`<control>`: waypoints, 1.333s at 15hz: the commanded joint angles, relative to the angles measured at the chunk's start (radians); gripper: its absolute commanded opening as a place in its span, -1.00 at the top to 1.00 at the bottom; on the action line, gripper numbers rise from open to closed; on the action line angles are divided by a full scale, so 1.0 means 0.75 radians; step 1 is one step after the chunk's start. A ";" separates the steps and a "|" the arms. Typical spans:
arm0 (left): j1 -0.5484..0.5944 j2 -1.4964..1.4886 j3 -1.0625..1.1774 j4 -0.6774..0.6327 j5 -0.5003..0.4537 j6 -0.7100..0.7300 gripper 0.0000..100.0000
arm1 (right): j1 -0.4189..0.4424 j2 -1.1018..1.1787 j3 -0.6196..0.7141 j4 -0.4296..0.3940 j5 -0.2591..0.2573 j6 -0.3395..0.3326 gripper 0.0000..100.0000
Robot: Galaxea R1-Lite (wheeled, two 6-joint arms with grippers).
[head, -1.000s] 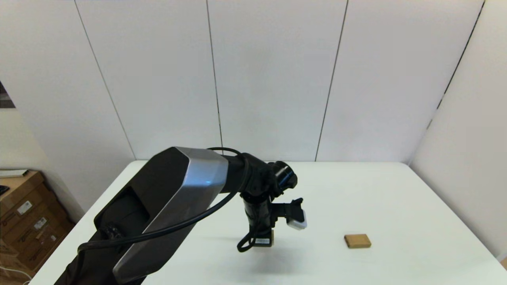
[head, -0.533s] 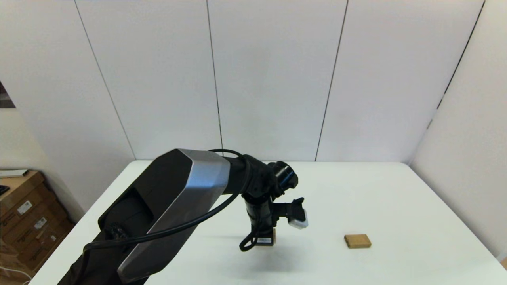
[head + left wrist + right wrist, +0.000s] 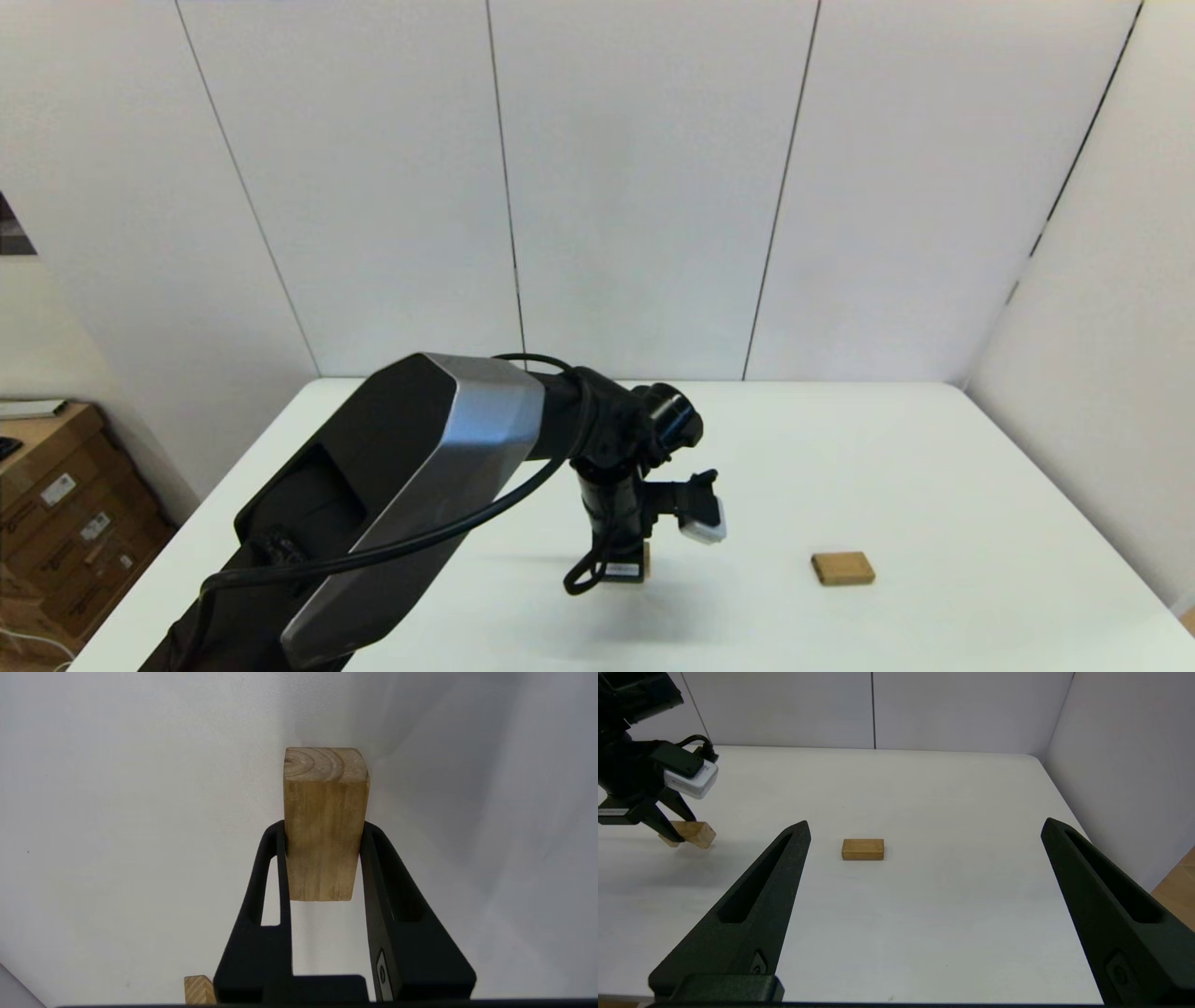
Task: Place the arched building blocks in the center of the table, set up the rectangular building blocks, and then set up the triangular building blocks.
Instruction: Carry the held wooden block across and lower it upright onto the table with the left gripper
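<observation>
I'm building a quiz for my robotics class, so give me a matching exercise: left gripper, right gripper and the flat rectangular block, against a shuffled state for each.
1. left gripper
2. right gripper
3. rectangular block

A. lies flat on the table, untouched
B. shut on the arched block
C. open, holding nothing

Pairs: 1-B, 2-C, 3-A.

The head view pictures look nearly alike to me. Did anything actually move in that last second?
Barely. The left tool, shut on the arched block, eased slightly toward the far side of the table, keeping the block low over it. Nothing was let go. The rectangular block lies flat where it was, and the right tool is open, parked off to the right.
</observation>
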 commanded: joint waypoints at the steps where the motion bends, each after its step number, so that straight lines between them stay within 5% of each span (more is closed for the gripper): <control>1: 0.000 0.004 -0.001 0.013 0.002 0.030 1.00 | 0.000 -0.001 0.000 0.000 0.000 -0.001 -1.00; 20: 0.000 0.022 -0.001 0.033 0.002 0.032 1.00 | 0.000 -0.001 0.000 0.000 0.000 -0.001 -1.00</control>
